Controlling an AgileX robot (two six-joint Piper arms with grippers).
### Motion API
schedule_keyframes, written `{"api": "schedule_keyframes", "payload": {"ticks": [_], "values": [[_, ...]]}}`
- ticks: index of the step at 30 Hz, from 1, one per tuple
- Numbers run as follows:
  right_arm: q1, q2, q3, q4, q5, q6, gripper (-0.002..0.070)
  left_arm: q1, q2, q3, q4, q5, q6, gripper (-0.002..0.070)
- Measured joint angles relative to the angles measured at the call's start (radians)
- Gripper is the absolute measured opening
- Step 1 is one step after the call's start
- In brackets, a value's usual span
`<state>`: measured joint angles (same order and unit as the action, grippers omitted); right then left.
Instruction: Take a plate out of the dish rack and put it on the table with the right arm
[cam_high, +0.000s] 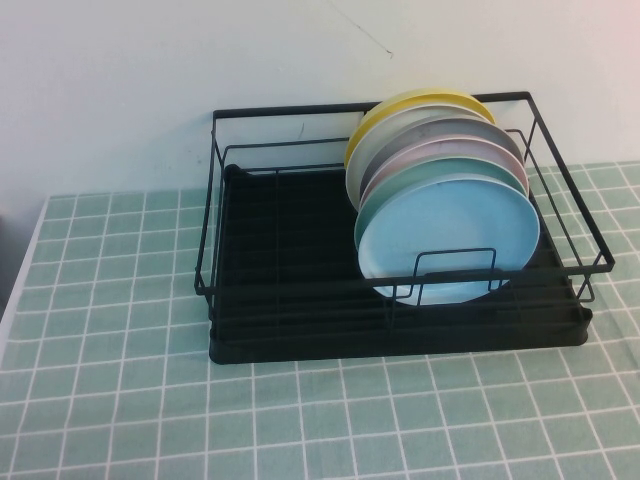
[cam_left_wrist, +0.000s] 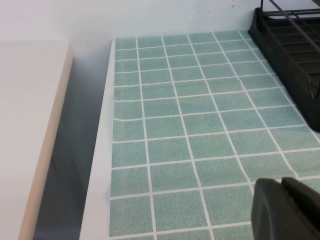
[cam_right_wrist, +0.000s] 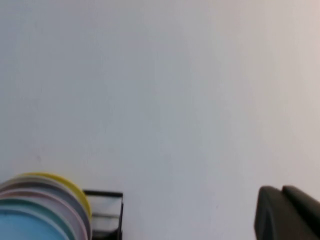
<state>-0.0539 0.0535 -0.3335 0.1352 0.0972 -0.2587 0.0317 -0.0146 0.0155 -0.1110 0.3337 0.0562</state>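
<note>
The light sky-blue plate (cam_high: 450, 235) stands on edge at the front of a stack in the right part of the black wire dish rack (cam_high: 300, 330). The rack sits on the green tiled table (cam_high: 120, 400). Neither arm shows in the high view. In the left wrist view my left gripper (cam_left_wrist: 282, 182) is shut and empty above the tiles (cam_left_wrist: 190, 125), with the rack's corner (cam_left_wrist: 295, 45) farther off. In the right wrist view my right gripper (cam_right_wrist: 281, 189) is shut and empty, facing the white wall, apart from the blue plate (cam_right_wrist: 20, 225) and a rack corner (cam_right_wrist: 107, 210).
Behind the blue plate stand a mint-green plate (cam_high: 440, 170), a pink-rimmed plate (cam_high: 425, 152), a grey-white one and a yellow plate (cam_high: 410, 103). The rack's left half holds no dishes. The table's left edge (cam_left_wrist: 97, 165) drops off beside a beige surface (cam_left_wrist: 30, 125).
</note>
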Motion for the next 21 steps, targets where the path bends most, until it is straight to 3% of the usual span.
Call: {"api": "schedule_keyframes", "payload": {"ticks": [5,10,21], "values": [[0.000,0.239,-0.262,0.018,0.311,-0.045,-0.0001,0.000,0.000,0.000,0.000,0.000,0.002,-0.0003],[0.000,0.499,-0.475,0.113,0.530,-0.251,-0.0001,0.000,0.000,0.000,0.000,0.000,0.002,-0.0003],[0.005,1.125,-0.791,0.550,0.758,-1.016,-0.0001,0.000,0.000,0.000,0.000,0.000,0.002,-0.0003]]}}
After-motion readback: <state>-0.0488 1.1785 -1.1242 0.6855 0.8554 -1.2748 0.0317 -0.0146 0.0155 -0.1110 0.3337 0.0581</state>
